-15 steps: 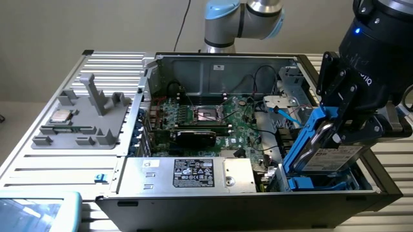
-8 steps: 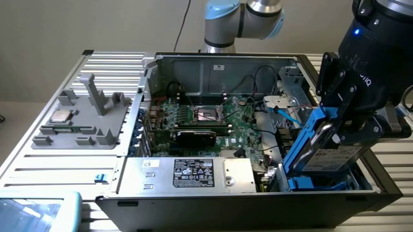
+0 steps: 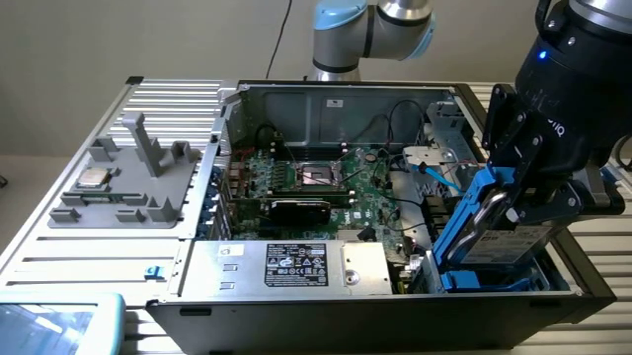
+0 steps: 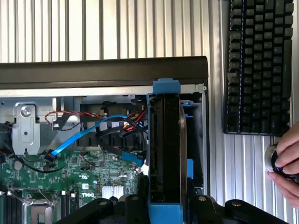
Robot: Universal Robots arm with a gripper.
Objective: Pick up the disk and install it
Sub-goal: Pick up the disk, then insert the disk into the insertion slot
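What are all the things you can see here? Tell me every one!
computer case: one, black, open, mid-scene.
circuit board: one, green, inside the case.
box with sticker: one, silver, inside the case.
cable: one, blue, above the circuit board.
disk: one, grey with blue bracket, upright at the case's edge.
stand: one, grey, exterior view's left.
chip: one, silver, on the stand.
keyboard: one, black, beside the case.
person's hand: one, near the keyboard.
robot arm: one, silver and blue, behind the case.
gripper: one, black, shut on the disk.
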